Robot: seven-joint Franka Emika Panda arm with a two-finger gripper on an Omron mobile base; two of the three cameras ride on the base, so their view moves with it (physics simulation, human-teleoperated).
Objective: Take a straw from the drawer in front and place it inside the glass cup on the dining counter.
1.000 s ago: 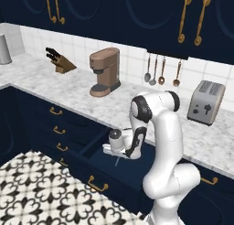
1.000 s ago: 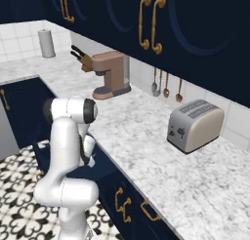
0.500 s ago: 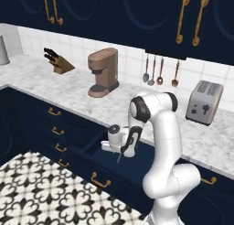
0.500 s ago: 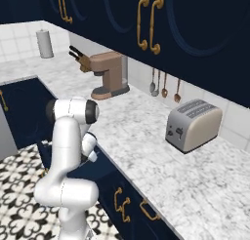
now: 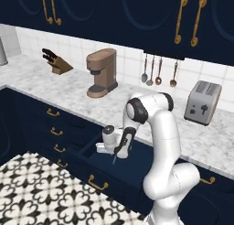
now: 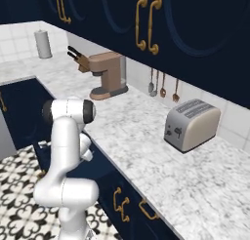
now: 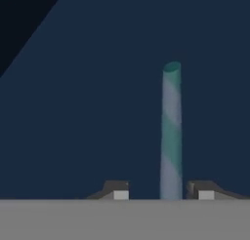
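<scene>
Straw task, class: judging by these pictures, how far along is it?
Done: the drawer stands open, and the gripper is down inside it. In hand: in the hand view the straw stands between the fingertips, nearer one; contact unclear. Left: gripping, lifting, then carrying it to the glass cup.

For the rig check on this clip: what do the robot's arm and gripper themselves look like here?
The arm is glossy white, built of rounded, tube-like segments with dark grey to black caps at the joints; the same white body with a dark shoulder cap shows in the right base view. No cables or markings are visible. The gripper has a white hand and two slim dark fingers, whose tips have small pale square pads.
</scene>
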